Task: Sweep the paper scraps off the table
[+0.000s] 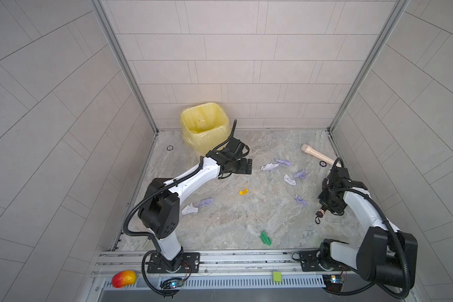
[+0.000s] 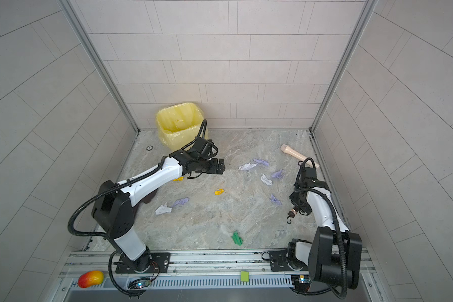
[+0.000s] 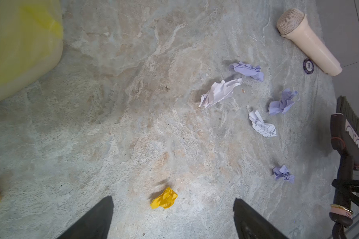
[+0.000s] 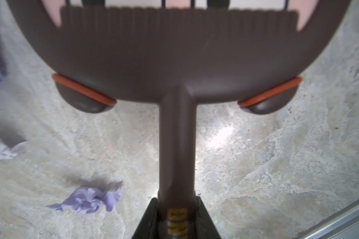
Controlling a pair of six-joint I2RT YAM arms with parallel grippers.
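Across the table (image 1: 236, 217), paper scraps (image 1: 289, 179) lay scattered; beside them at right, the right gripper (image 4: 176, 207) clamped a brush (image 4: 174, 51) by its handle, while the left gripper (image 1: 247, 167) hovered spread wide, empty

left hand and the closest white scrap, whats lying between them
Only bare table lies between the left hand and the white scrap, seen in both top views.

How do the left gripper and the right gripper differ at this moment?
The left gripper has its fingers spread wide and holds nothing; the right gripper is shut on the brush handle. The left gripper is by the yellow bin at the back; the right gripper is near the table's right rail. Both are over the table, where paper scraps lie.
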